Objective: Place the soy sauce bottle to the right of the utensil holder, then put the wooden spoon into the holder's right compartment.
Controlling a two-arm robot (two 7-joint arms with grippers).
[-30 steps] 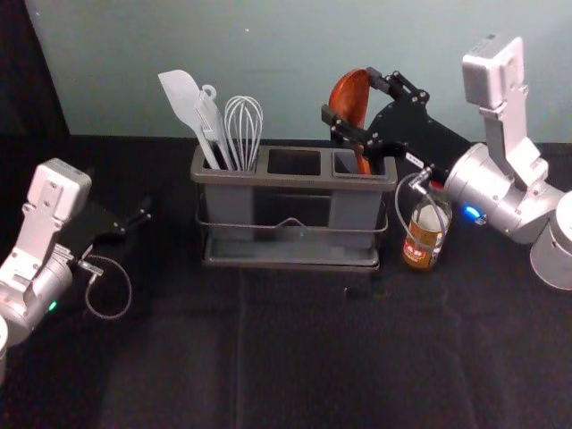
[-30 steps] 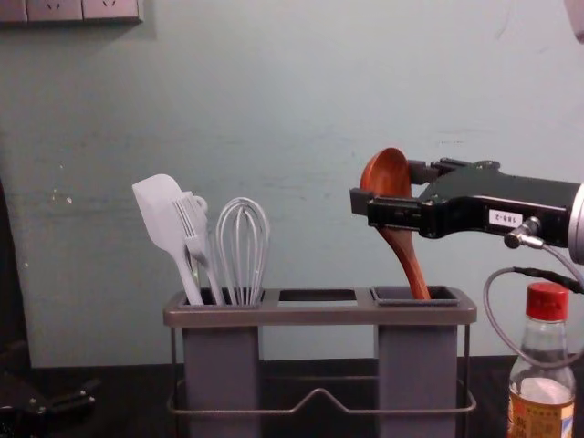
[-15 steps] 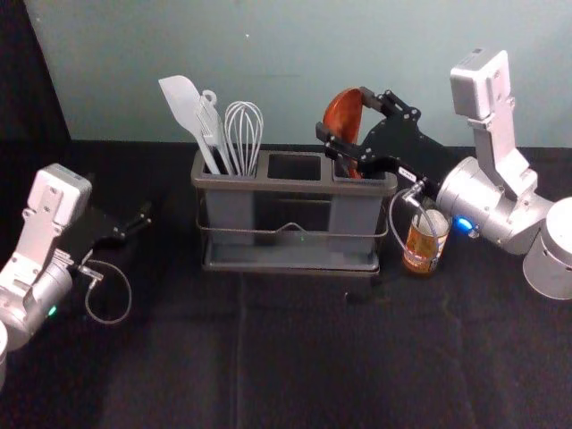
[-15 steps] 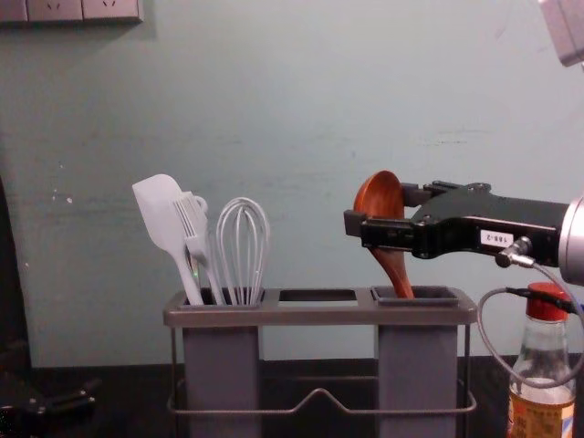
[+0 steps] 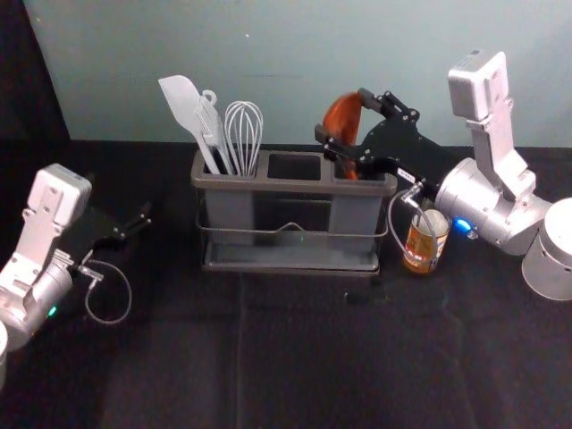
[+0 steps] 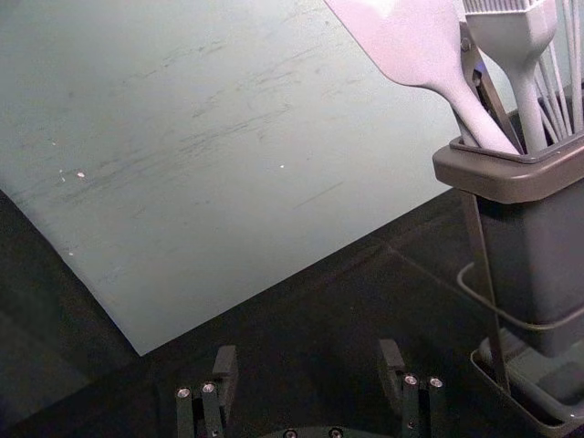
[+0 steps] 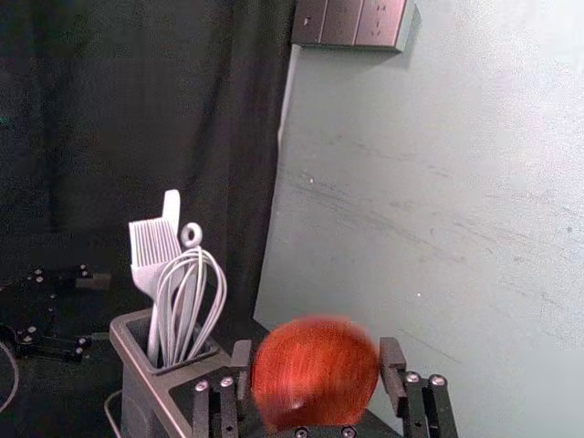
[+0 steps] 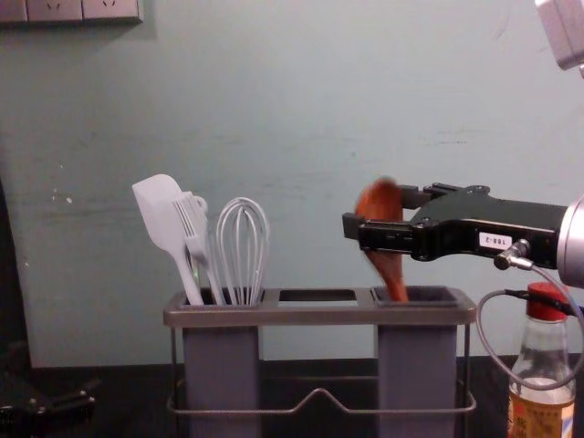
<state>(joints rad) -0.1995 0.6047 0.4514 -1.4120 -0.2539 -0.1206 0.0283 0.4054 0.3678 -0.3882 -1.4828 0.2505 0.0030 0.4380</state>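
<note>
To the left of the grey plastic utensil holder [image 5: 290,186], the black left gripper [image 5: 138,223] had its jaws wide. In the holder's left compartment stood the white flat spatula [image 5: 181,98] and the pale wire whisk [image 5: 243,130]. Above its right compartment, the black right gripper [image 5: 343,114] had its jaws wide around the red-brown wooden spoon [image 8: 381,203], whose handle entered there. Right of the holder stood the red-capped clear soy sauce bottle [image 8: 540,416].
</note>
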